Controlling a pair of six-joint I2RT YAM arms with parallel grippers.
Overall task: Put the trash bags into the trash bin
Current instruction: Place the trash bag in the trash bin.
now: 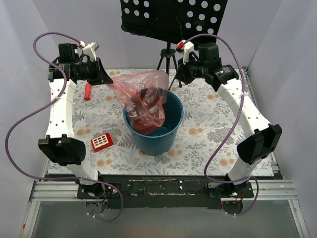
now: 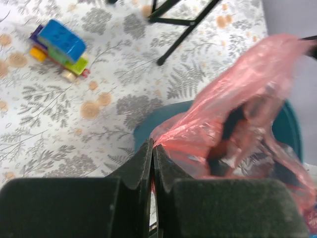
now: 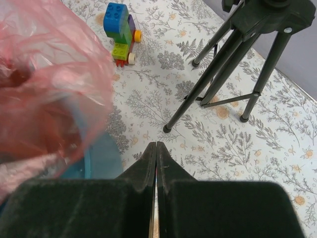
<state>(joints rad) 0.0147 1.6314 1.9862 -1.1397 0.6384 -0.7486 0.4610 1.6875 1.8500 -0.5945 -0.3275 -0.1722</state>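
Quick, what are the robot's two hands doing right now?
Left hand: closed, pinching the edge of the pink trash bag.
Right hand: closed, holding nothing.

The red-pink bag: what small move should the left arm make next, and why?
Probably move the left gripper over the trash bin and lower it. It grips an edge of the trash bag, left of the bin; the bag's bottom is inside, but its upper half stands above the rim. The right gripper is shut and looks empty.

You're looking at a lab test booth. White panels (image 1: 292, 44) wall the table (image 1: 114, 153); a tripod (image 1: 167, 62) stands far back
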